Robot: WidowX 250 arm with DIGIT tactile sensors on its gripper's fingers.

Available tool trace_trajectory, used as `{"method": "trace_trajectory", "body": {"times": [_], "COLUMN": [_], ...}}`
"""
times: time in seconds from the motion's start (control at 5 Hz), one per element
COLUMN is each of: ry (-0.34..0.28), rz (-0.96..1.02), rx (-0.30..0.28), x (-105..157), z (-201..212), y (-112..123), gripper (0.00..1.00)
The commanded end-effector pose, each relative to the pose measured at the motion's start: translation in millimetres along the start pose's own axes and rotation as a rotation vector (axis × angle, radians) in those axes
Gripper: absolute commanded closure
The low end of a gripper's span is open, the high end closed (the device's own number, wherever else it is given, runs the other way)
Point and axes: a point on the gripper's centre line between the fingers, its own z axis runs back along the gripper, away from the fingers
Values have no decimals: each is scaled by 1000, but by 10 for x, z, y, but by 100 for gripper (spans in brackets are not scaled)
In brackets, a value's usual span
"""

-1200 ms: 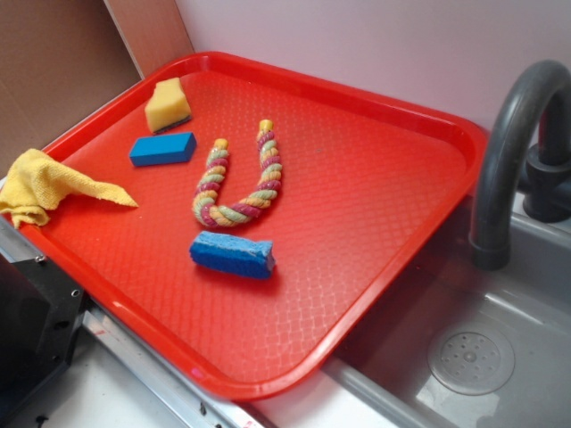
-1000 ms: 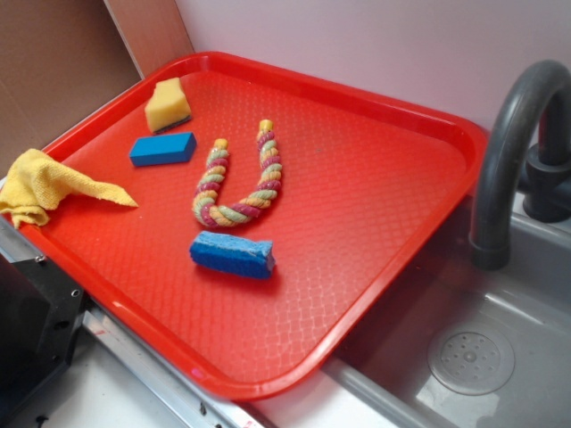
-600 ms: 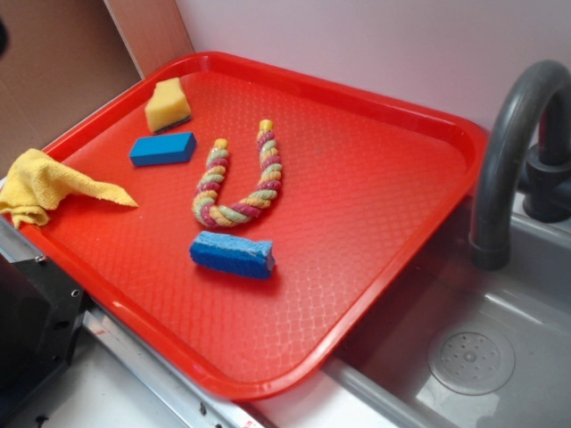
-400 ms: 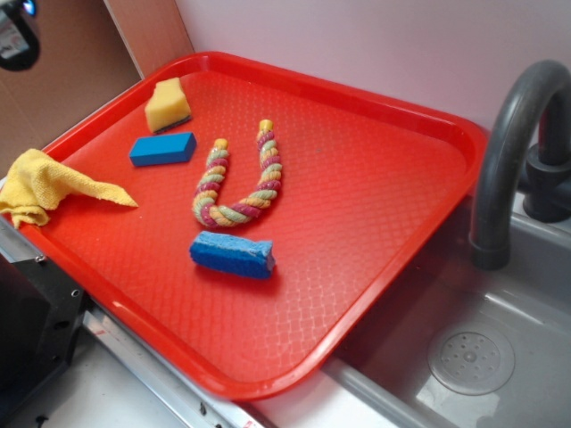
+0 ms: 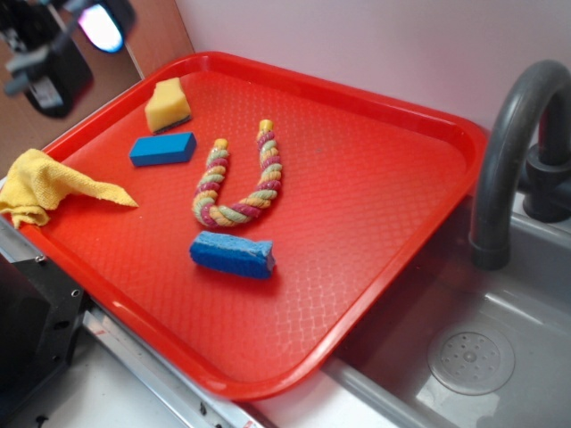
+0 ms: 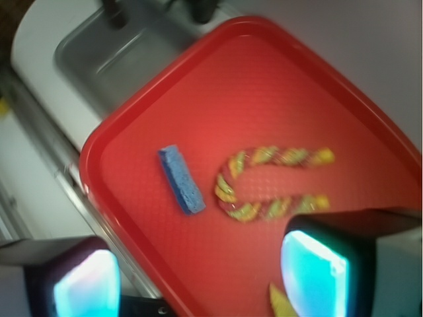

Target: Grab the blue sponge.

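Blue sponge (image 5: 232, 254) lies untouched on the red tray (image 5: 375, 205), lower centre of the exterior frame.

A curved rope toy (image 5: 239, 178) sits just above it. The gripper (image 5: 62, 40) hangs high at upper left, well apart, fingers (image 6: 310, 267) spread wide and empty. Reaching, descending and grasping all remain.

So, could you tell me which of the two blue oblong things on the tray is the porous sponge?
The rough blue sponge below the rope's bend; the smooth, sharp-edged blue block lies beside the yellow sponge.
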Motion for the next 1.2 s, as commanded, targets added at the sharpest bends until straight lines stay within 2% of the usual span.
{"method": "trace_trajectory", "body": {"times": [0.0,0.4,0.8,1.0], "ry": [78,191,281,351], "rz": [-179,-280,-341,-321], "rx": [-25,1,-31,-27], "x": [110,157,201,178], "z": [-476,-961,-1363,-1556], "y": [69,92,-34,-34], "gripper": [0,0,0,0]}}
